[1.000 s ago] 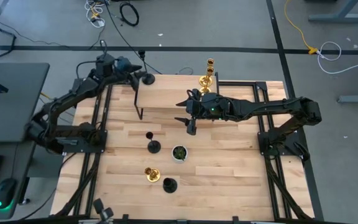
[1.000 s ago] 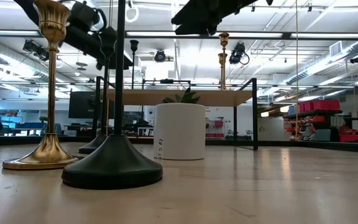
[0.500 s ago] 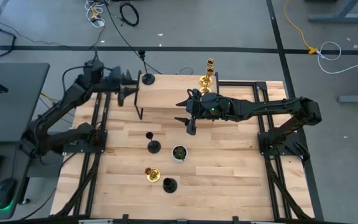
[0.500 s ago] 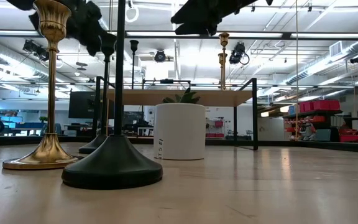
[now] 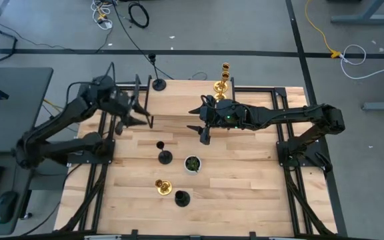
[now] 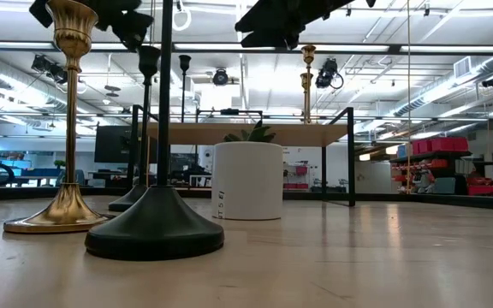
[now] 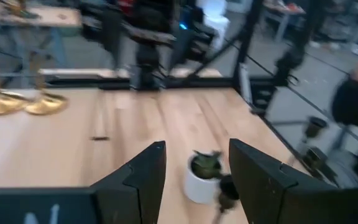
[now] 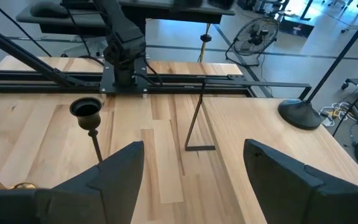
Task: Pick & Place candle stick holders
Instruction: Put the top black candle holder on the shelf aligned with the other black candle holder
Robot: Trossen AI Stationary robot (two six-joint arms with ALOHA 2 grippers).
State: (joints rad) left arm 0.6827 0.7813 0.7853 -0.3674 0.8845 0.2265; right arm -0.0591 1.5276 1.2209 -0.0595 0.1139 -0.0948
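Observation:
A black holder [image 5: 159, 83] stands on its base at the far left corner of the raised wooden shelf [image 5: 185, 100]. Two gold holders [image 5: 222, 83] stand at the shelf's far right. On the table stand a black holder [image 5: 164, 157], a gold one [image 5: 162, 187] and another black one [image 5: 182, 198]. My left gripper [image 5: 142, 117] is open and empty at the shelf's left end, above the table. My right gripper [image 5: 193, 120] is open and empty over the shelf's near edge. The middle black holder's cup shows in the right wrist view [image 8: 86, 109].
A small white pot [image 5: 192, 163] with a green plant stands to the right of the table's holders; it also shows in the left wrist view [image 7: 202, 177]. The shelf's dark metal legs [image 5: 151, 120] stand by my left gripper. Bare wood lies right of the pot.
My left gripper has drawn away from the black holder on the shelf's far left corner, gone toward the table's near edge along the shelf's left end, and turned toward the table's right. The holder stays upright on the shelf. My right arm has kept still.

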